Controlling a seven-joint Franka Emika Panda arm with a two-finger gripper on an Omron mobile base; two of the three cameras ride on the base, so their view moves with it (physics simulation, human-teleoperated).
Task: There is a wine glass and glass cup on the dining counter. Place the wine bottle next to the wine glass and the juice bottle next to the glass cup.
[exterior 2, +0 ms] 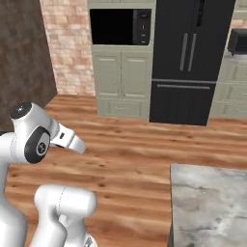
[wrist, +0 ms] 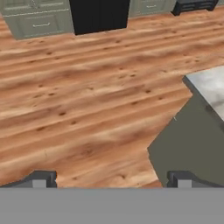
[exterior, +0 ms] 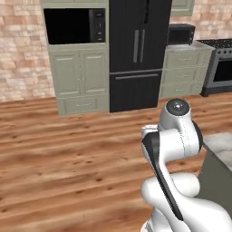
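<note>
Hand view, wood floor, dining counter corner right, fridge beyond

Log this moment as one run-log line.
pincer: open, empty | over: wood floor | dining counter: corner at right | ahead: black fridge

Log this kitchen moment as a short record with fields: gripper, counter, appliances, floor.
gripper: gripper open, jaws wide, holding nothing, above the floor
counter: marble corner of the dining counter on the right, beside the arm
appliances: black fridge ahead, microwave to its left, stove far right
floor: wood planks
</note>
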